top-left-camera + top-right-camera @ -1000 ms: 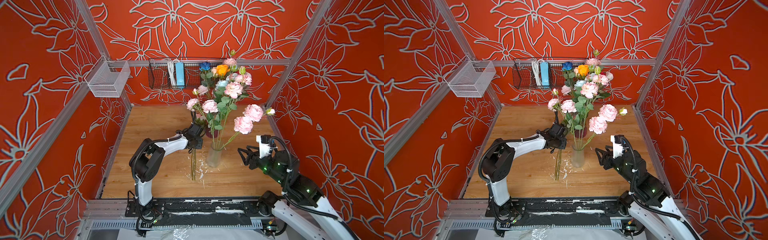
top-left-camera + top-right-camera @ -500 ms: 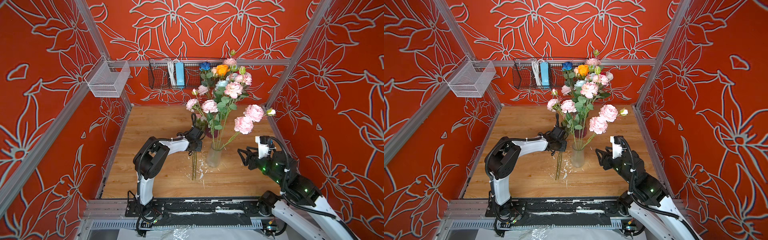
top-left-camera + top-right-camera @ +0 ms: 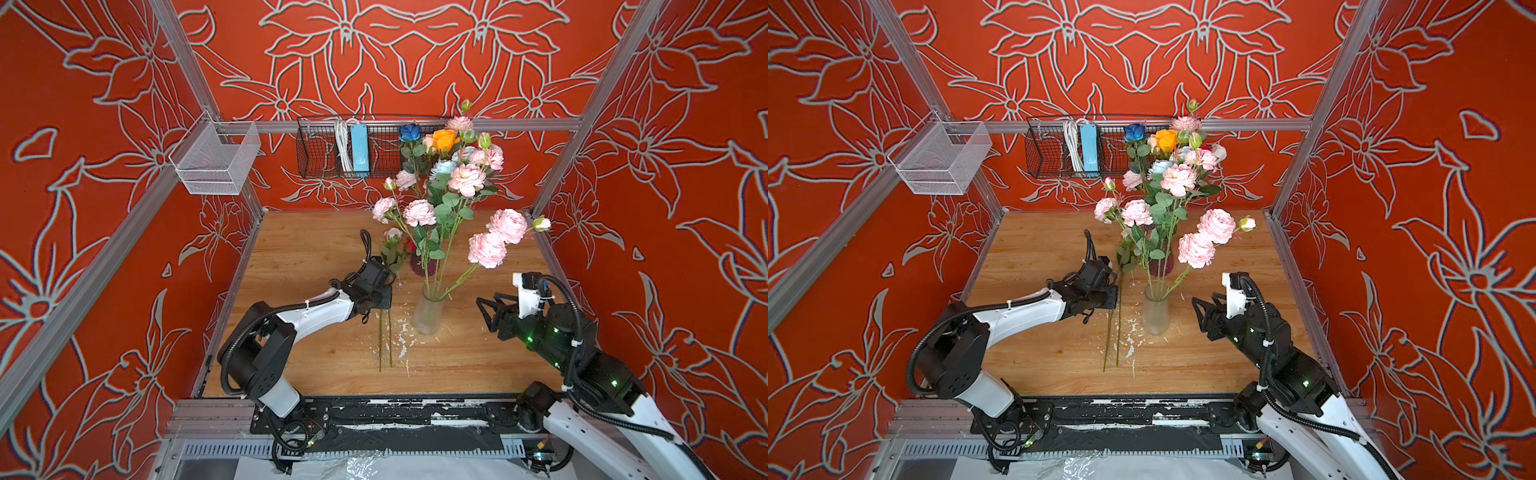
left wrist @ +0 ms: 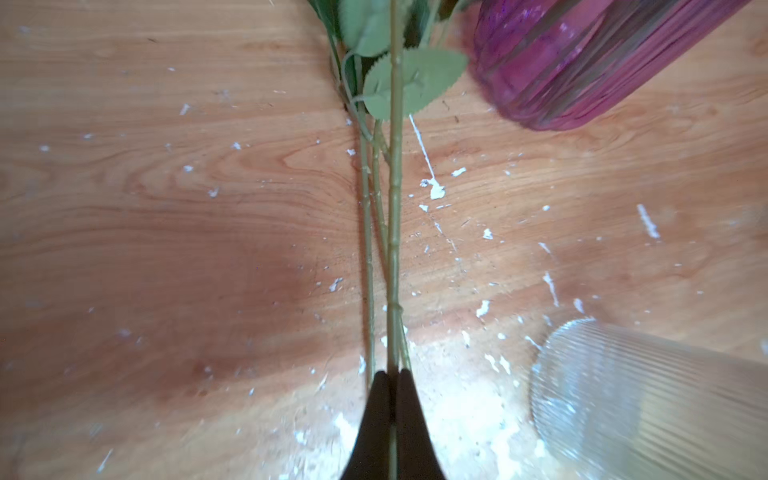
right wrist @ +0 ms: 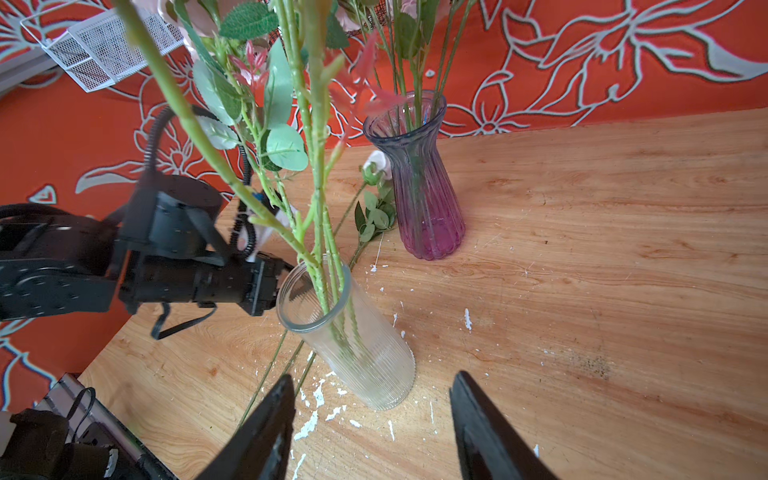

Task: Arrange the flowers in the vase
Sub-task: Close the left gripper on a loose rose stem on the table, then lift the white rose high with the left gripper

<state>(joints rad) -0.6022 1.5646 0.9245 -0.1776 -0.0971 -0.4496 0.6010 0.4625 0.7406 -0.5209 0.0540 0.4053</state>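
**On the wooden table, one stem pinched for lifting**

Orange-red walls (image 3: pixel 374 50) with pale outlined blossoms enclose a white-flecked wooden tabletop (image 3: pixel 311 249). On it lie the loose long green-stemmed artificial flowers (image 4: pixel 366 249), flat and side by side. Their long axis runs from the front edge toward the back wall, with cut ends nearest the robot's base. Their leaves and small blooms are at the far end, beside a purple ribbed glass vase (image 5: pixel 424 199). The left gripper (image 4: pixel 390 376) is clamped on one thin green stem (image 4: pixel 394 208) below its leaves. Just beside it stands the clear ribbed glass vase (image 3: pixel 428 316), holding pink blooms (image 3: pixel 486 249). The right gripper (image 3: pixel 485 313), jaws apart and empty, hovers near that vase. The grasp looks made. The next move likely calls for lifting the stem, swinging it upright with the cut end down, and threading it between the stems crowding the mouth.
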